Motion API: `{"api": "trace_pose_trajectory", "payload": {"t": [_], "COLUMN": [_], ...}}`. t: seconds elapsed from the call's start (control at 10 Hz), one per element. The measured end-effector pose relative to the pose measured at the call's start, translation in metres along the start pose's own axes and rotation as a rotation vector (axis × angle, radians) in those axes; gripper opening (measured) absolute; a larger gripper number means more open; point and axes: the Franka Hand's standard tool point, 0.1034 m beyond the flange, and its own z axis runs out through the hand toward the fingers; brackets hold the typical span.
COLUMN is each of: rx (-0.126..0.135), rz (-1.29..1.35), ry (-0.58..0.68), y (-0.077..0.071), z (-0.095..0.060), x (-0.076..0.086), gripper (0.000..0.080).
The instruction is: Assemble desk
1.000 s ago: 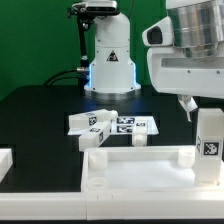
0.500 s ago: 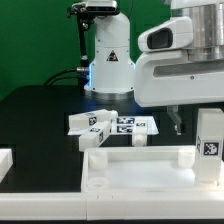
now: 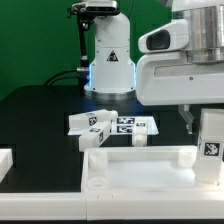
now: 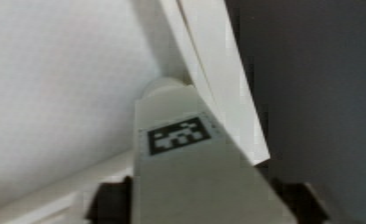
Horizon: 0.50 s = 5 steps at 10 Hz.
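The desk panel (image 3: 130, 172), a big white rimmed board, lies at the front of the exterior view. One white square leg (image 3: 210, 140) with a black-and-white tag stands upright in its corner on the exterior view's right. My gripper (image 3: 203, 124) sits over this leg; one dark finger (image 3: 187, 120) shows beside it and the other is hidden. In the wrist view the leg (image 4: 189, 150) fills the gap between both dark fingers (image 4: 112, 200) of the gripper (image 4: 198, 205), beside the panel's rim (image 4: 215, 70). The gripper is closing on the leg.
Three loose tagged legs (image 3: 93, 124) (image 3: 141, 130) lie on the black table behind the panel, near the marker board (image 3: 122, 123). The robot base (image 3: 110, 60) stands at the back. A white block (image 3: 5, 162) is at the exterior view's left edge.
The hand has turned above the upright leg. The visible finger dropped lower, swung to the exterior view's left, then came back right. The leg and panel stay put.
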Motion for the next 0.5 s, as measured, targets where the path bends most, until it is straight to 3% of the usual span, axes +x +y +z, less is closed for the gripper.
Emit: {"api": "trace_pose_trajectory", "payload": {"t": [0.4,0.5], "rx": [0.049,0.084], "rz": [0.511,0.734], "ry": [-0.024,-0.035], "y": [0.0045,0.0031], "z": [0.0011,0.0021], "x": [0.0035,0.0019], "gripper": [0.0290,0.0290]}}
